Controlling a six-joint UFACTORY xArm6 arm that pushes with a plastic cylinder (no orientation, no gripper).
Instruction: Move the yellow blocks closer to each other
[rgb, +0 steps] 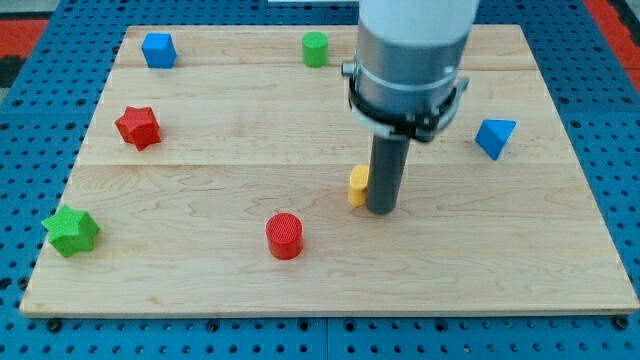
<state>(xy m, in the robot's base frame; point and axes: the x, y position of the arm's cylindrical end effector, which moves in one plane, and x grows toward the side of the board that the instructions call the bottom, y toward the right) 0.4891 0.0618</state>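
Note:
One yellow block lies near the middle of the wooden board; its shape cannot be made out, since the rod covers its right side. My tip rests on the board directly at the yellow block's right, touching or almost touching it. No other yellow block shows; the arm's grey body hides part of the board at the view's top.
A red cylinder stands below-left of the yellow block. A red star and a green star lie at the left. A blue block and a green cylinder sit near the top edge. A blue triangular block lies at the right.

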